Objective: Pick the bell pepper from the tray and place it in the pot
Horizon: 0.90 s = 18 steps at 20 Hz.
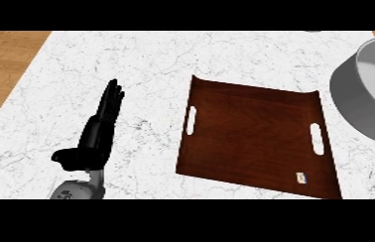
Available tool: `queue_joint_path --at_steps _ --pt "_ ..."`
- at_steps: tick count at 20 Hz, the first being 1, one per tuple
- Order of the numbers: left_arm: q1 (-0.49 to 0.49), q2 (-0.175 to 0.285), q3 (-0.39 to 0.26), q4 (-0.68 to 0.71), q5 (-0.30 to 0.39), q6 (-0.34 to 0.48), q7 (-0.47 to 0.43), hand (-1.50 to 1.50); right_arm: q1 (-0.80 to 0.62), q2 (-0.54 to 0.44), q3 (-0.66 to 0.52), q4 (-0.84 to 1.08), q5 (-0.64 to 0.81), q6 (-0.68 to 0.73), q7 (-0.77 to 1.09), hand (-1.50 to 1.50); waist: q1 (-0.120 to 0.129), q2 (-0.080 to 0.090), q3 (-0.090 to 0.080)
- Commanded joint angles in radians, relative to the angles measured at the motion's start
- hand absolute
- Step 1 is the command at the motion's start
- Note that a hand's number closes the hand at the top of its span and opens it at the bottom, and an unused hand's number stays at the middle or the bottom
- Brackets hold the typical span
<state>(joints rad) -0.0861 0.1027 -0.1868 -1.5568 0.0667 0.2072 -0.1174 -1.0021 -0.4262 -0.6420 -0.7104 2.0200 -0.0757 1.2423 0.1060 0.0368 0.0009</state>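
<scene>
Head view: tray (253,132) sticker (301,177) illegible; pot (353,97) nearby.

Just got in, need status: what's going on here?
Nothing is being handled in view. The left hand rests open at the left of the counter. The wooden tray lies mid-counter, no bell pepper showing on it. The grey pot is cut off at the right edge. The right hand is out of view.

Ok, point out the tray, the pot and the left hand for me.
tray (249,137): head view, bare wood near its centre.
pot (350,97): head view, grey wall at the right edge.
left hand (97,134): head view, palm, fingers straight.
</scene>
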Motion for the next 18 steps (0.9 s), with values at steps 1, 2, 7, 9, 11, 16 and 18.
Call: queue_joint_path --at_steps 1,2,7,9,11,16,18 --pt "0.039 0.018 0.026 -0.029 0.014 0.004 0.014 0.0 0.033 0.051 -0.069 -0.008 0.055 -0.045 0.245 1.5 -0.028 -0.015 0.001" --pt "0.018 -0.009 0.002 0.001 -0.007 0.018 0.009 0.0 0.011 0.035 -0.078 0.01 0.063 -0.039 0.245 1.5 -0.036 -0.01 0.001" --pt "0.037 0.008 0.033 0.0 0.009 0.007 -0.01 0.0 0.023 0.108 -0.147 -0.018 0.057 -0.09 0.245 1.5 -0.058 -0.02 0.0" --pt "0.044 0.009 0.039 0.0 0.019 -0.002 -0.025 0.0 0.074 0.117 -0.19 -0.003 0.028 -0.147 0.225 1.5 -0.064 -0.019 0.001" --pt "0.044 0.018 0.064 0.017 0.023 0.001 -0.029 0.0 0.094 0.148 -0.22 -0.041 0.001 -0.171 0.196 1.5 -0.079 -0.026 0.0" --pt "0.061 0.014 0.041 -0.06 0.002 0.026 0.022 0.0 0.166 0.138 -0.332 -0.037 -0.051 -0.201 0.152 1.5 -0.078 -0.029 0.002" --pt "0.072 0.002 0.045 -0.006 0.004 0.021 -0.026 0.0 0.131 0.159 -0.381 -0.063 -0.084 -0.203 0.175 1.5 -0.082 -0.027 0.001"
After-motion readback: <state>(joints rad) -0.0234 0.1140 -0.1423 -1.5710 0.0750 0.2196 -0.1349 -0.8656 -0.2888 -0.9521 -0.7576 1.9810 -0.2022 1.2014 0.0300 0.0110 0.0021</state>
